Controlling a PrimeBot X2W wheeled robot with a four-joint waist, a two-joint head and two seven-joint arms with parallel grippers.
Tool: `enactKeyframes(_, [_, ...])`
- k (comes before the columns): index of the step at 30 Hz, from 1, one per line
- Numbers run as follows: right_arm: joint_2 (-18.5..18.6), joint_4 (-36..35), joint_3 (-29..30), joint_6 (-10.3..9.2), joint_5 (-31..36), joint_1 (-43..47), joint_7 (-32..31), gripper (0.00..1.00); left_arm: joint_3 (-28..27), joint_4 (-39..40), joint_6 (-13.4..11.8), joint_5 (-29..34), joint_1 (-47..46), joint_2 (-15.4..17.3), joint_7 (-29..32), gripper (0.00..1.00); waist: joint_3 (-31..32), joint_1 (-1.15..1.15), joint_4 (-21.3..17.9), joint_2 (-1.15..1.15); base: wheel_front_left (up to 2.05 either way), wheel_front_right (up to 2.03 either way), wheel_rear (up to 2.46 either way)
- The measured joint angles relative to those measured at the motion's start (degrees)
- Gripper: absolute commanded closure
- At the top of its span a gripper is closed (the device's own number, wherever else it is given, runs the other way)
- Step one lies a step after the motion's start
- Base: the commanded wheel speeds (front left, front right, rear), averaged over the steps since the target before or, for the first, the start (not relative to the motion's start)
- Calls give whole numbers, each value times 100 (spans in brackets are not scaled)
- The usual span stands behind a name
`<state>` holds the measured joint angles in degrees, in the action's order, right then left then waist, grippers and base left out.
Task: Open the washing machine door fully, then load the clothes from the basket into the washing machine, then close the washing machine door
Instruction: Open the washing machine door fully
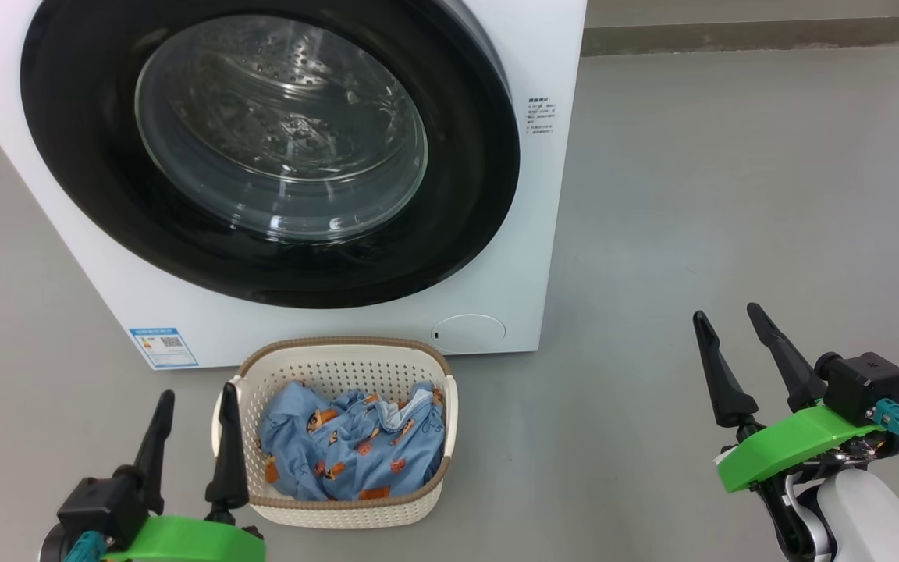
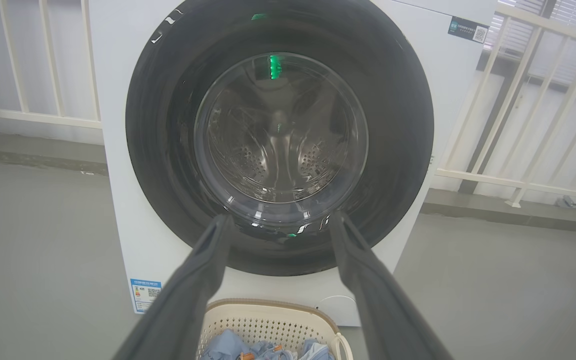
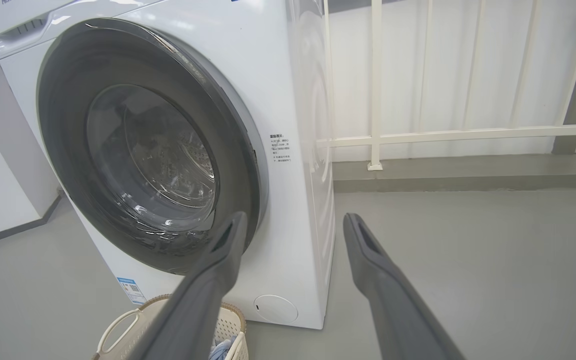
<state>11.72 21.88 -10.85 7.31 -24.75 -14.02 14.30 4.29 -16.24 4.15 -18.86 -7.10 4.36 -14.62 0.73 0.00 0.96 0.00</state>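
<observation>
**Laundry waiting: washing machine door (image 1: 278,133) closed, clothes (image 1: 352,445) in the basket (image 1: 340,347)**

Head view: the washing machine (image 1: 543,195) takes up the upper left of the frame, with its door flush against the front. The basket stands on the grey floor (image 1: 730,195) at lower centre, just in front of the machine, with the clothes bunched inside. At lower left, the left gripper (image 1: 197,392) has its fingers spread and empty. One finger is just beside the basket's handle, possibly touching it. At lower right, the right gripper (image 1: 726,312) is well apart from the basket, its fingers also wide and holding nothing.

Left wrist view: the fingers rise wide apart from the bottom edge and frame the door's glass at centre. The basket rim and a bit of blue fabric show between them at the bottom. A white railing (image 2: 518,183) runs along the right.

Right wrist view: the fingers are spread with the machine's lower right corner and some floor between them. The machine fills the left of the frame and the basket's handle sits at lower left.
</observation>
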Motion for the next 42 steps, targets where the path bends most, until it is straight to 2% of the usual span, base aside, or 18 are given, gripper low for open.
enactKeyframes(11, [47, 69, -9, 0, -51, -19, 0, 0, 8, 20, -19, -33, 0, 3, 0, 0, -62, 0, 44, 0, 0, 0, 0])
enactKeyframes(20, [175, 93, -22, 0, -263, -432, 0, 0, -33, 272, -16, -32, -10, 0, -1, 0, -345, 0, 104, 0, 0, 0, 0])
enactKeyframes(21, [207, 92, -12, 0, -294, -493, 0, 9, -33, 311, -15, -32, -16, -1, -1, 0, -391, 0, 118, 0, 0, 0, 0])
enactKeyframes(22, [247, 93, -3, 0, -347, -569, 0, 29, -35, 342, -14, -31, -34, -1, -1, 0, -441, 0, 132, 0, 0, 0, 0])
enactKeyframes(23, [283, 93, 20, 0, -407, -645, 0, 56, -40, 369, -13, -26, -66, -2, -1, 0, -491, 0, 147, 0, 0, 0, 0])
enactKeyframes(25, [322, 96, 114, 0, -508, -826, 0, 100, -51, 434, -8, -14, -152, -8, -1, 0, -597, 0, 179, 0, 0, 0, 0])
enactKeyframes(31, [501, 203, 241, 0, -1381, -1510, 15, 100, -83, 528, 10, 37, -285, -47, -1, 0, -915, 0, 294, 0, 0, 0, 0])
enactKeyframes(37, [906, 377, 171, 0, -2341, -2229, -264, 100, -99, 617, 42, 70, -469, -130, -1, 0, -1160, 0, 481, 0, 0, 0, 0])
enactKeyframes(42, [1029, 378, 137, 0, -3606, -2831, -771, 100, -127, 701, 45, 90, -495, -171, -1, 0, -1360, 0, 631, 0, 0, 0, 0])
